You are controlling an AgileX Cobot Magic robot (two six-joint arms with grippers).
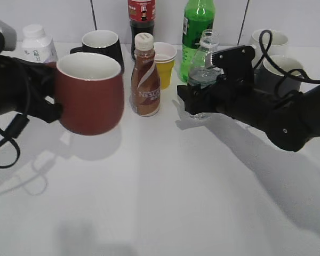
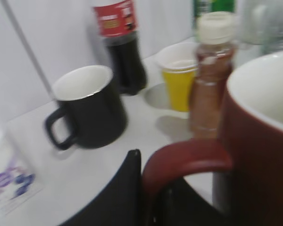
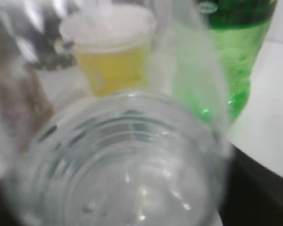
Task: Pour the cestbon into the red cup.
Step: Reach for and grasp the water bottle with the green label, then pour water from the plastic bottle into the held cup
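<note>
The red cup (image 1: pixel 90 96), dark red with a white inside, hangs upright at the left from my left gripper (image 1: pixel 54 109). The cup seems to be well above the table. In the left wrist view the jaws (image 2: pixel 150 188) are shut on its loop handle (image 2: pixel 188 157), with the cup's body (image 2: pixel 259 155) at the right. My right gripper (image 1: pixel 200 100) is open around the lower body of the cestbon (image 1: pixel 204 64), a clear capless bottle that stands about upright right of centre. The bottle's ribbed clear plastic (image 3: pixel 127 160) fills the right wrist view and hides the fingertips.
A brown Nescafe bottle (image 1: pixel 145 80) stands between cup and cestbon. Behind are a black mug (image 1: pixel 104 45), a yellow cup (image 1: pixel 164 66), a bright green bottle (image 1: pixel 196 29), a cola bottle (image 1: pixel 141 18) and a white bottle (image 1: pixel 37 45). White and grey mugs (image 1: pixel 274 53) stand at the back right.
</note>
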